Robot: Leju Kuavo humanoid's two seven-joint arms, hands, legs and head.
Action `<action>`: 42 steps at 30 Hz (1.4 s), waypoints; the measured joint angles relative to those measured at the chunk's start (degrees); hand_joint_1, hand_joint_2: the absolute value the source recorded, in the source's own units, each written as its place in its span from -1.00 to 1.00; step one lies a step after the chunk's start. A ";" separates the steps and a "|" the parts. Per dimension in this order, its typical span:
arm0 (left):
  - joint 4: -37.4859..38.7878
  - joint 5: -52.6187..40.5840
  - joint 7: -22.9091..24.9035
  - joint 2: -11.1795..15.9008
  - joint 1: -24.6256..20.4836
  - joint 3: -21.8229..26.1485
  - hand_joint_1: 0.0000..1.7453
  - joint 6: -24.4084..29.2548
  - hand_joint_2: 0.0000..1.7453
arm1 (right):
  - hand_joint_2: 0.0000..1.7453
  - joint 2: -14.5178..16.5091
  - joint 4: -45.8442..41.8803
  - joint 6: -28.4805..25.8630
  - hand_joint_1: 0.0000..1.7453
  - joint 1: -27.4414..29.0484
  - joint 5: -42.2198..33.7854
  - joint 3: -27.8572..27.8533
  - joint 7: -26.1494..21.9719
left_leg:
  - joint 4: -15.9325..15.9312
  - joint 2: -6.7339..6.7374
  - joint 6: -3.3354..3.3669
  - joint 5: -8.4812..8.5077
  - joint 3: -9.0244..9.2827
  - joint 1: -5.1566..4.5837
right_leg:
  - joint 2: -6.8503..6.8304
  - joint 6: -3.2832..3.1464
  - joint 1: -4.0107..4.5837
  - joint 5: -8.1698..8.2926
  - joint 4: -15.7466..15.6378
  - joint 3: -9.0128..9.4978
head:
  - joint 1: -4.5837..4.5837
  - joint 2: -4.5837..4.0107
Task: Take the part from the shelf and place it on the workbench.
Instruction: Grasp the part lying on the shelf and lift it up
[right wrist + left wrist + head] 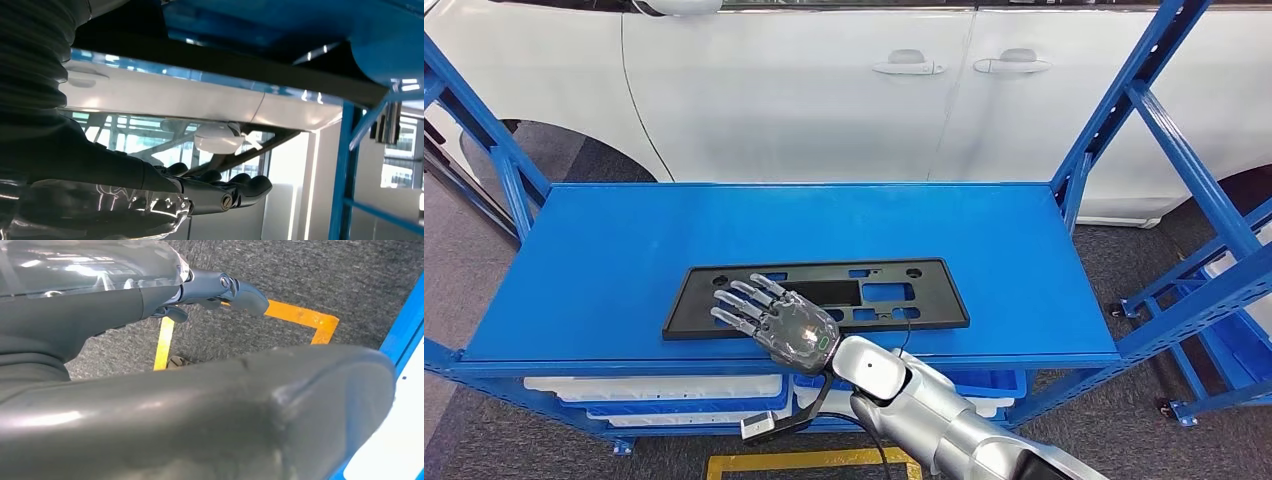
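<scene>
Head view: the right hand, fingers extended and spread, hovers palm-down over the near edge of the flat black rectangular plastic part; contact cannot be confirmed and nothing is grasped. The perforated part lies on the smooth blue metal shelf, before a glossy white car. Left wrist view: the left hand hangs over grey carpet, fingers loosely bent, holding nothing. Right wrist view: the right hand's fingers are straight above the part's dark edge.

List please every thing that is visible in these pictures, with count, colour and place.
plate: one, black, flat with cut-outs, lying on the shelf top near its front edge.
shelf: one, blue metal, in front of the car.
car: one, white, behind the shelf.
trays: several, white and blue, under the shelf top.
floor tape: yellow lines on grey carpet.
right robot hand: one, fingers spread, over the plate's front edge.
left robot hand: one, dark, above the floor.
</scene>
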 joint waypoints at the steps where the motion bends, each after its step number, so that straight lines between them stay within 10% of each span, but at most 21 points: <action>1: 0.00 -0.08 -0.04 -0.01 0.00 0.00 -1.00 0.00 -1.00 | 1.00 0.27 0.80 0.28 -1.00 -0.32 0.28 0.27 0.67 | 0.03 -0.04 -0.03 -0.03 0.07 -0.06 | 0.00 -0.24 0.04 1.86 -2.66 1.13 | 0.00 0.00; 5: 0.02 -0.32 -0.23 -0.18 -0.11 0.00 -1.00 0.00 -1.00 | 1.00 1.84 5.14 1.19 -1.00 -2.85 1.33 0.77 3.97 | 0.20 -0.03 -0.65 -0.28 0.12 -0.43 | -0.11 -1.67 0.70 7.31 -16.03 7.22 | -0.01 0.00; 9: 0.02 -0.36 -0.41 -0.07 -0.20 0.00 -1.00 0.02 -1.00 | 1.00 2.75 9.89 1.97 -1.00 -4.90 2.02 0.69 7.09 | 0.89 0.02 -1.82 -0.95 -0.18 -0.28 | -0.19 -2.38 0.48 7.63 -17.37 7.73 | -0.01 0.00; 14: 0.02 -0.45 -0.50 0.11 -0.22 -0.02 -1.00 -0.02 -1.00 | 1.00 3.28 14.79 3.47 -1.00 -6.87 2.35 0.22 9.65 | 15.69 0.05 -2.98 -7.42 -7.25 0.22 | -0.35 -2.89 0.14 7.75 -17.80 8.16 | -0.02 0.00; 18: 0.02 -0.50 -0.44 0.46 -0.45 -0.02 -1.00 -0.02 -1.00 | 1.00 3.26 16.95 4.27 0.90 -8.09 2.35 -0.45 10.55 | 6.13 0.11 -3.39 -1.43 -2.83 0.71 | -0.14 -2.16 -0.05 6.98 -16.86 8.30 | -0.02 0.00; 19: 0.02 -0.52 -0.41 0.51 -0.58 -0.02 -1.00 -0.03 -1.00 | 1.00 3.25 17.41 4.52 1.00 -8.32 2.34 -0.61 10.68 | 3.10 0.05 -3.18 -0.44 -1.39 0.69 | -0.08 -1.87 0.01 6.76 -16.53 8.20 | -0.01 0.00; 25: 0.02 -0.74 -0.21 0.54 -0.95 -0.04 -1.00 -0.17 -1.00 | 1.00 3.03 19.10 5.42 1.00 -8.74 2.33 -1.31 11.04 | 0.72 -0.06 -0.92 0.06 -0.59 0.55 | 0.00 -0.12 -0.03 5.11 -14.12 6.93 | 0.02 0.00; 28: 0.02 -0.86 -0.15 0.62 -1.17 -0.05 -1.00 -0.24 -1.00 | 1.00 2.86 19.51 5.50 1.00 -8.88 2.33 -1.67 11.23 | 0.64 0.04 -0.41 0.12 -0.68 0.49 | -0.04 0.31 -0.11 -0.07 -3.28 1.72 | 0.02 0.00; 30: 0.02 -0.92 -0.05 0.65 -1.26 -0.06 -1.00 -0.29 -1.00 | 1.00 2.66 19.89 5.55 1.00 -8.78 2.39 -1.85 11.35 | 0.68 0.00 -0.37 0.10 -0.68 0.37 | -0.04 0.19 -0.09 -0.59 0.71 -0.43 | 0.02 0.00; 35: 0.04 -0.93 0.08 0.49 -1.42 -0.11 -1.00 -0.32 -1.00 | 1.00 2.38 20.35 5.47 1.00 -8.91 2.86 -2.47 11.31 | 0.78 -0.14 -0.77 -0.01 -0.64 0.00 | -0.12 -1.41 0.56 7.10 -15.03 6.54 | 0.02 0.00; 41: 0.04 -0.95 -0.86 0.48 -1.56 -0.25 -1.00 -0.53 -1.00 | 1.00 2.43 20.56 5.35 1.00 -8.97 3.51 -3.48 11.11 | 4.19 -0.03 -2.44 -2.51 -2.05 0.02 | -0.35 -2.50 0.12 7.93 -17.42 7.64 | 0.00 0.00; 42: 0.04 -0.98 -1.31 0.47 -1.56 -0.33 -1.00 -0.71 -0.50 | 1.00 2.43 20.64 5.34 1.00 -8.97 3.54 -3.62 11.05 | 7.68 -0.01 -2.63 -4.34 -3.60 0.11 | -0.39 -2.62 0.12 7.95 -17.51 7.71 | 0.00 0.00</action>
